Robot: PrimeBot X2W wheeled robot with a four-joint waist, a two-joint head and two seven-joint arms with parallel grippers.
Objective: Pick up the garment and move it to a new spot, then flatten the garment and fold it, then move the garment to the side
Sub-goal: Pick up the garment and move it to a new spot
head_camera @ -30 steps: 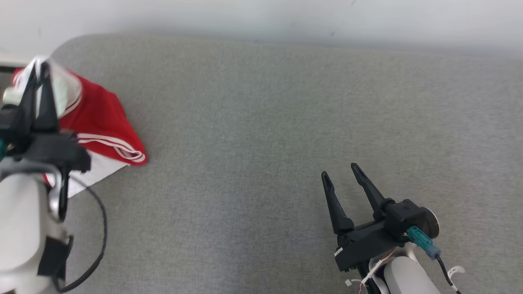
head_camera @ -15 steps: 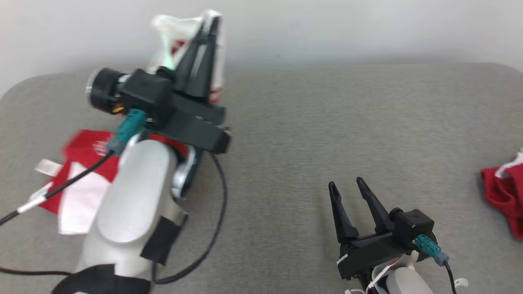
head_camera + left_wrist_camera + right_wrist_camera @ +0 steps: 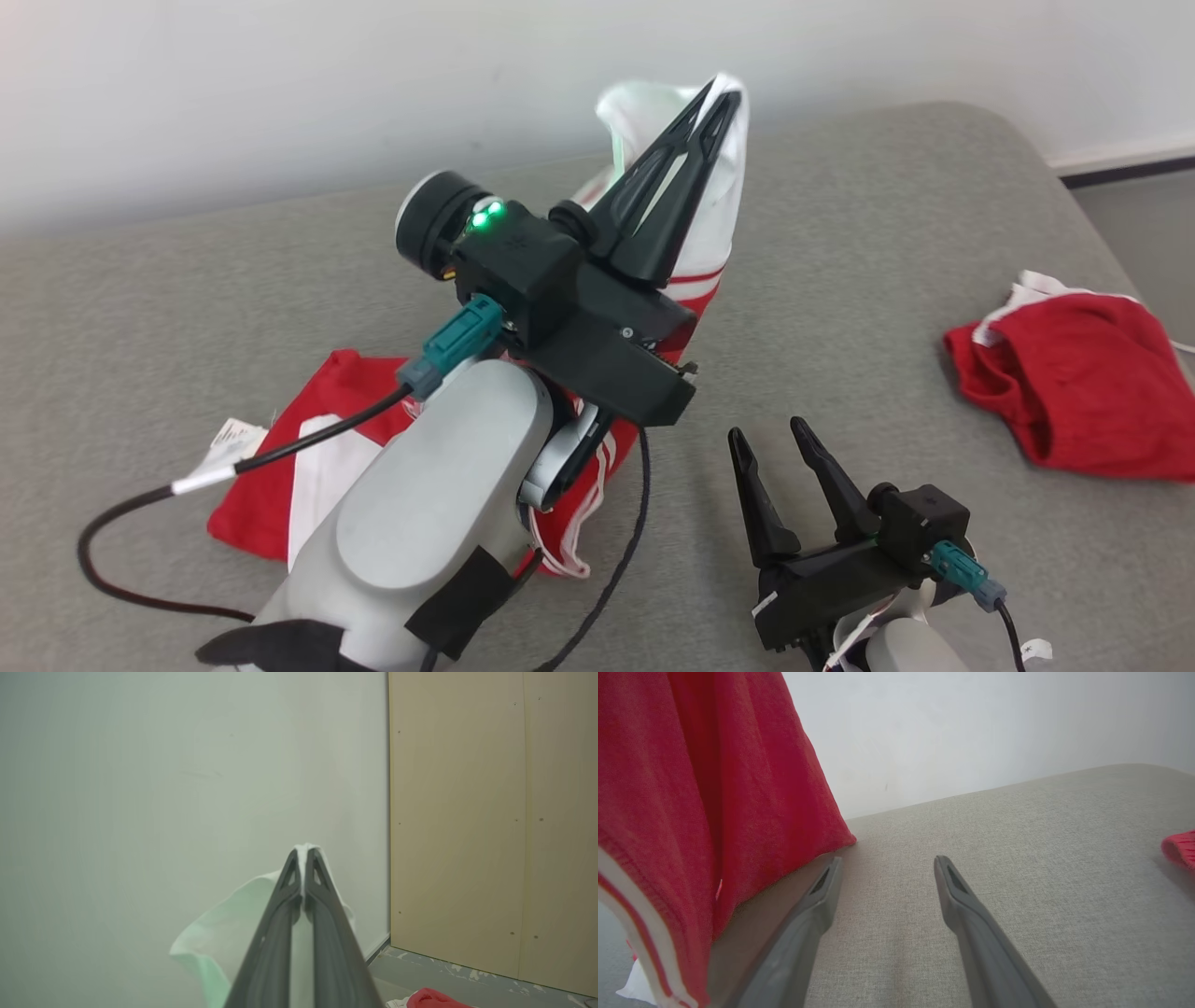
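L gripper (image 3: pixel 721 98) clamped on garment (image 3: pixel 261 495) white edge, held high over grey pad (image 3: pixel 840 233), rest draped to pad, R gripper (image 3: pixel 767 429) jaws apart, empty, red cloth (image 3: pixel 1074 383) far right.

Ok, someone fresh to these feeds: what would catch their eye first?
The left gripper, raised high at the middle of the head view, shut on the white edge of a red and white garment that hangs from it down to the grey padded surface. Next, a second red garment lies crumpled at the far right, and the right gripper sits open and empty at the lower right.
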